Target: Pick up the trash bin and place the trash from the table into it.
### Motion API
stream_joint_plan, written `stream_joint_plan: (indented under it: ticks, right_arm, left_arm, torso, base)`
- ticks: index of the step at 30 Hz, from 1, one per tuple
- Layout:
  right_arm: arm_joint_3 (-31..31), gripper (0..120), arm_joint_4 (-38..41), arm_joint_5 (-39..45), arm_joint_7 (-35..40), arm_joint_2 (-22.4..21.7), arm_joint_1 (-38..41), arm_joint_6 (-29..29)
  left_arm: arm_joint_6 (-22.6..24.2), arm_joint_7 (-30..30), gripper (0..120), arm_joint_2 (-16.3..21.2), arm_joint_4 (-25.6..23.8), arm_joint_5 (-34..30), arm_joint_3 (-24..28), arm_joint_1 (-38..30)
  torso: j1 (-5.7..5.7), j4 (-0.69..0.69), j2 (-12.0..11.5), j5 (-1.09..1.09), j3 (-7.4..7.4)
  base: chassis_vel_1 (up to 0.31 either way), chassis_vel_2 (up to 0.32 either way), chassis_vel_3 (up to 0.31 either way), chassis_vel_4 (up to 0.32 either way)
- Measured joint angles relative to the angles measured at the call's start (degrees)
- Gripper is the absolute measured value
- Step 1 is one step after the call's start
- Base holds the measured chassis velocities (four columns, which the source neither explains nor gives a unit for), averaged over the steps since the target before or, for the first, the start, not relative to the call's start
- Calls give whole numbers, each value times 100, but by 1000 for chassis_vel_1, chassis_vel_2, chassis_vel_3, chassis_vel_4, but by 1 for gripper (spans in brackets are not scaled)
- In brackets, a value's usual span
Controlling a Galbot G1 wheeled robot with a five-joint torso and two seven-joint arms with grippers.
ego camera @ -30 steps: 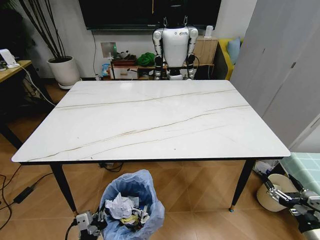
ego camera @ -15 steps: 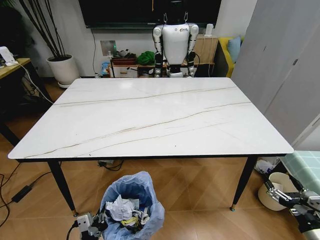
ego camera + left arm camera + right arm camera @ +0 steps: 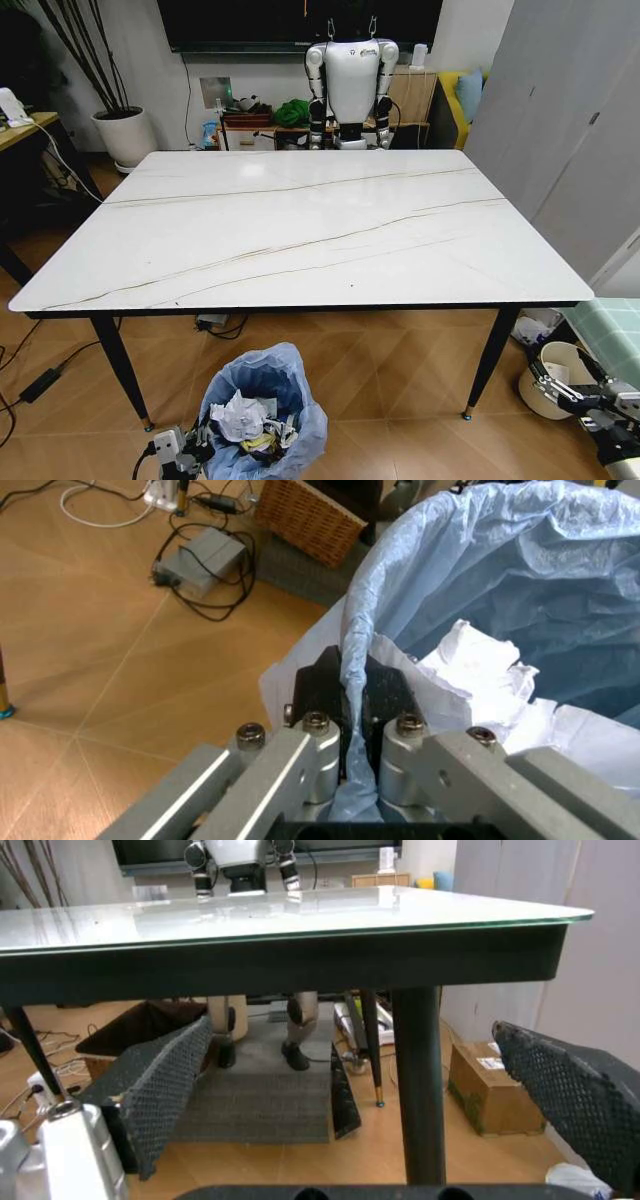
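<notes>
Below the near edge of the table [image 3: 300,240], low on the robot's left side, the trash bin [image 3: 266,405] hangs above the wooden floor with its blue bag [image 3: 480,577] billowing over the rim. The left gripper [image 3: 178,447] sits at the bin's near-left rim, and in the left wrist view its 2 jaws are pressed together on the rim, with the blue plastic pinched between the dark pads [image 3: 385,690]. So the bin lies directly ahead of those jaws, its mouth facing up and its round body reaching away toward the table legs. The trash [image 3: 250,420] lies inside the bin: crumpled white paper on top and a bit of yellow wrapper beneath. The marble top looks bare of litter, so the clearing seems about done. The right gripper [image 3: 565,392] hangs low at the robot's far right, near a cream-white bin [image 3: 548,378] beside the table's right leg, well apart from the trash bin. Its mesh-faced fingers [image 3: 160,1087] stand wide apart with nothing between them. The left arm is plainly the nearer one. Any lift or set-down turns on that single pinch at the rim, so the bin may tilt away from the held side.
</notes>
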Motion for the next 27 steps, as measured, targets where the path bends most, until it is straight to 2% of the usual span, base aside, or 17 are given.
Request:
stream_joint_plan:
  ticks: [27]
  right_arm:
    - [0, 100, 0, 0, 0, 0, 0, 0]
  left_arm:
    - [13, -29, 0, -66, 314, -174, -26, -145]
  torso:
    - [-294, 0, -685, 0, -391]
  base:
    - [0, 0, 0, 0]
